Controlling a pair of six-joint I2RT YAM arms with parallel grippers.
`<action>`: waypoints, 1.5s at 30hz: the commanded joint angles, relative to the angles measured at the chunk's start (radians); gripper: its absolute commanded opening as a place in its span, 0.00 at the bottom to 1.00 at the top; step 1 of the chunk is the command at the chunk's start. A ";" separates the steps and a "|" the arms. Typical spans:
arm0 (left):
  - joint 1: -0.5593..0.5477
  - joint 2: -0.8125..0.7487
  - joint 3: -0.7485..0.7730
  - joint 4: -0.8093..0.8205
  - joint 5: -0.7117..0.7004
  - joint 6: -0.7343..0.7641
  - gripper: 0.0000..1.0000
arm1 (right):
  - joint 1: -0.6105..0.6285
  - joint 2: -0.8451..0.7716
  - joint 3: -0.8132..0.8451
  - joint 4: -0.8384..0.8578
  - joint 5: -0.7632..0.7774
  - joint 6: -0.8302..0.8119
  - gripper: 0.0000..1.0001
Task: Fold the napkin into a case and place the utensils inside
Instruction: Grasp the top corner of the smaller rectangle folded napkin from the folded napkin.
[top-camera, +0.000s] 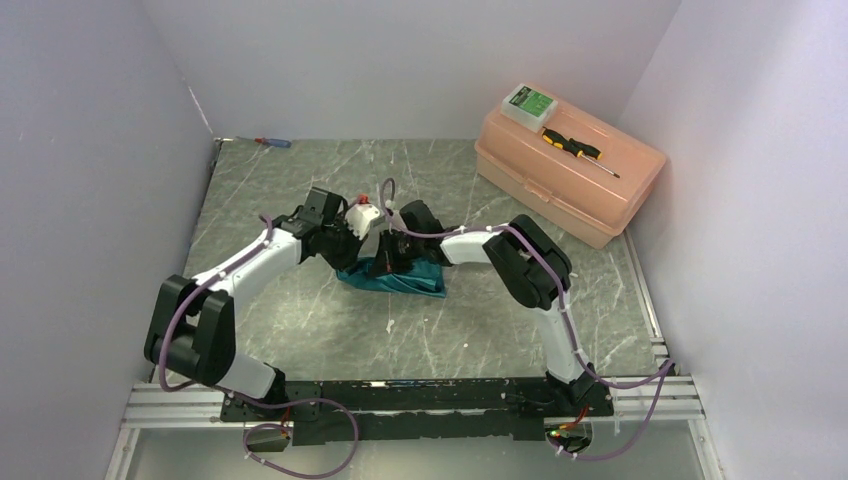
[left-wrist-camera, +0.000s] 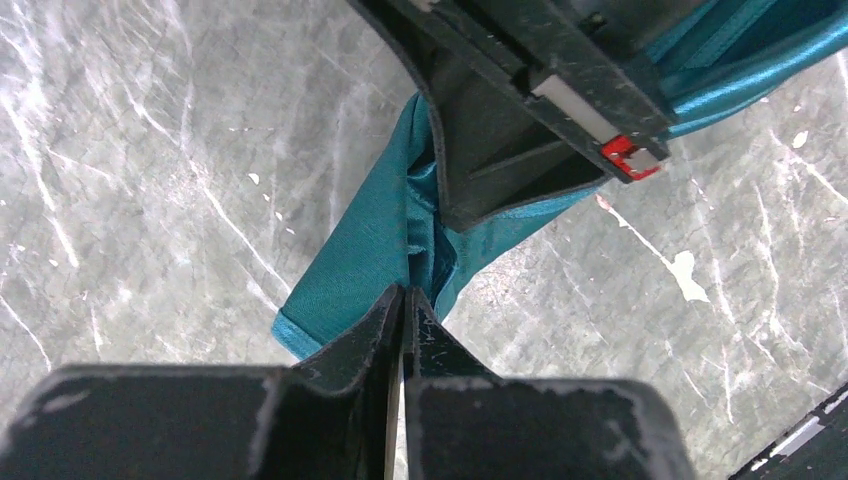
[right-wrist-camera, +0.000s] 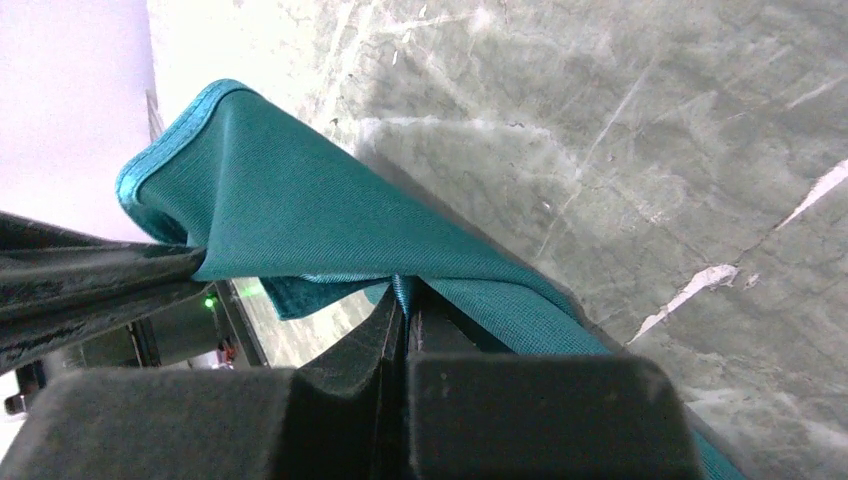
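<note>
The teal napkin (top-camera: 405, 282) lies bunched at mid-table, partly lifted off the marble top. My left gripper (left-wrist-camera: 405, 296) is shut, its tips pinching a fold of the napkin (left-wrist-camera: 350, 260). My right gripper (right-wrist-camera: 403, 292) is shut on a hem of the napkin (right-wrist-camera: 300, 215), which drapes over its fingers. In the top view both grippers meet right above the cloth, the left gripper (top-camera: 368, 252) beside the right gripper (top-camera: 393, 255). The cloth shows no flat case shape. The utensils are out of view.
A peach toolbox (top-camera: 570, 175) stands at the back right, with a yellow-and-black screwdriver (top-camera: 572, 148) and a green-and-white box (top-camera: 528, 103) on its lid. A red-and-blue screwdriver (top-camera: 272, 142) lies at the back left corner. White walls enclose three sides.
</note>
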 joint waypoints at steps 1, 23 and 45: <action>-0.001 -0.080 -0.021 0.006 0.061 0.039 0.10 | 0.003 0.071 0.038 -0.238 0.118 -0.026 0.00; -0.035 -0.182 -0.129 0.029 0.134 0.177 0.29 | 0.016 0.083 0.138 -0.306 0.089 0.022 0.00; -0.061 -0.037 -0.208 0.256 -0.096 0.243 0.29 | 0.015 0.046 0.040 -0.096 -0.047 0.038 0.02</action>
